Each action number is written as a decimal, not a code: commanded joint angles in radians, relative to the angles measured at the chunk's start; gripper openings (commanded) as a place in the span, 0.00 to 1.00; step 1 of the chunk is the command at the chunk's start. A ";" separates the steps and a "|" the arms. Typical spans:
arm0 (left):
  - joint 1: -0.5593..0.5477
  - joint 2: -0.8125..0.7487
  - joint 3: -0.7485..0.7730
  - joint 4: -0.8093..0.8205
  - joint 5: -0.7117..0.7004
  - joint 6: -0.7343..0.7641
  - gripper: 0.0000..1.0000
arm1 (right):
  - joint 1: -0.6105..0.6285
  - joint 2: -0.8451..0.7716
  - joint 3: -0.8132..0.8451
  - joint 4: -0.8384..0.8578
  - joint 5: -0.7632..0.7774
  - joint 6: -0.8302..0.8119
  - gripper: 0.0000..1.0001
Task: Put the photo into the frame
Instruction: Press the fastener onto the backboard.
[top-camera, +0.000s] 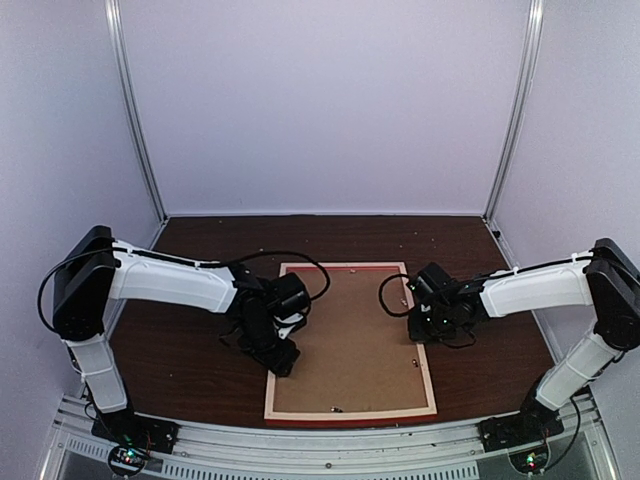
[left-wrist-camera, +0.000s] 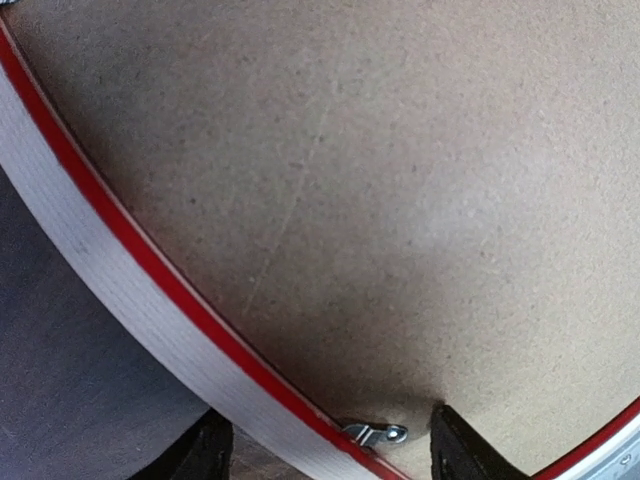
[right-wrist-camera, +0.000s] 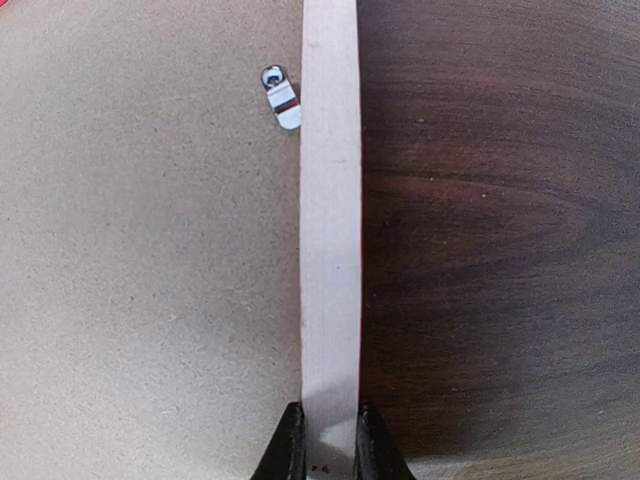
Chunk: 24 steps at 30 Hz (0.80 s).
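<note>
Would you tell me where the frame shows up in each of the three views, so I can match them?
Top external: the frame lies flat in the centre, back up.
Left wrist: its pale rail sweeps diagonally from upper left to bottom centre.
Right wrist: its pale rail runs vertically down the middle, into the right gripper.
Shared landmark: the brown backing board inside it, in all three.

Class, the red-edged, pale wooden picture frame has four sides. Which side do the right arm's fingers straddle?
The long right-hand side of the red-edged, pale wooden picture frame; the right arm's fingers flank it, between brown backing board and dark table.
</note>
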 joint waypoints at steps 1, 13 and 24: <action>-0.001 -0.050 -0.036 -0.022 -0.008 -0.019 0.67 | 0.005 0.044 -0.016 0.015 -0.022 0.027 0.00; -0.001 -0.042 -0.043 -0.068 -0.075 -0.059 0.61 | 0.006 0.043 -0.028 0.028 -0.025 0.031 0.00; 0.014 0.036 0.026 -0.113 -0.120 -0.078 0.60 | 0.007 0.035 -0.034 0.028 -0.023 0.032 0.00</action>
